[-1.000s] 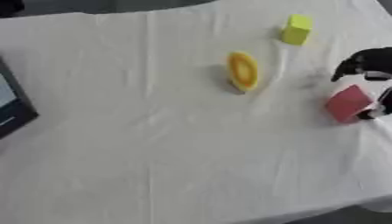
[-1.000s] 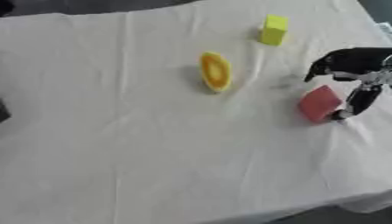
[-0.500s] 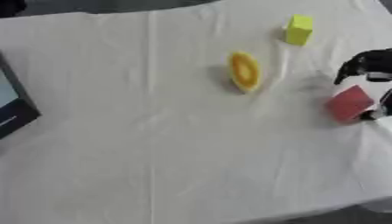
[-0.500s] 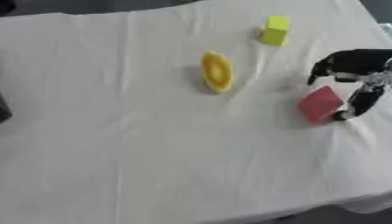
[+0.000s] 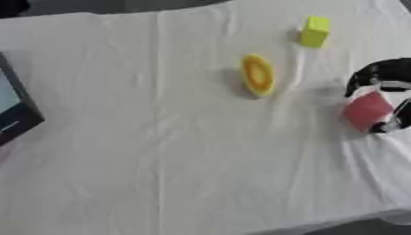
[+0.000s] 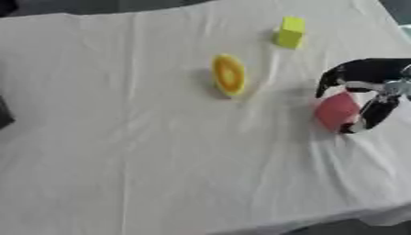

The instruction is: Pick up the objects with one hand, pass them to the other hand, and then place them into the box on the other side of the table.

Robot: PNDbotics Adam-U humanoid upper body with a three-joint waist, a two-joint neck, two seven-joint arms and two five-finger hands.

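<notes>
A red block (image 6: 336,110) sits on the white cloth at the right side of the table. My right hand (image 6: 365,75) comes in from the right edge and curls round it, fingers over its top and the thumb (image 6: 371,113) against its right side. A yellow oval ring (image 6: 229,75) stands on edge near the middle. A yellow-green cube (image 6: 290,31) rests at the back right. The dark box (image 5: 14,109) shows at the left edge. My left hand is out of sight.
The white tablecloth (image 5: 160,160) covers the whole table, with creases running through it. The table's front edge (image 6: 321,222) cuts across the lower right corner. A dark shape (image 5: 12,7) lies beyond the far left corner.
The right hand has moved a little closer round the red block, which has kept its place. The whole picture has shifted very slightly.
</notes>
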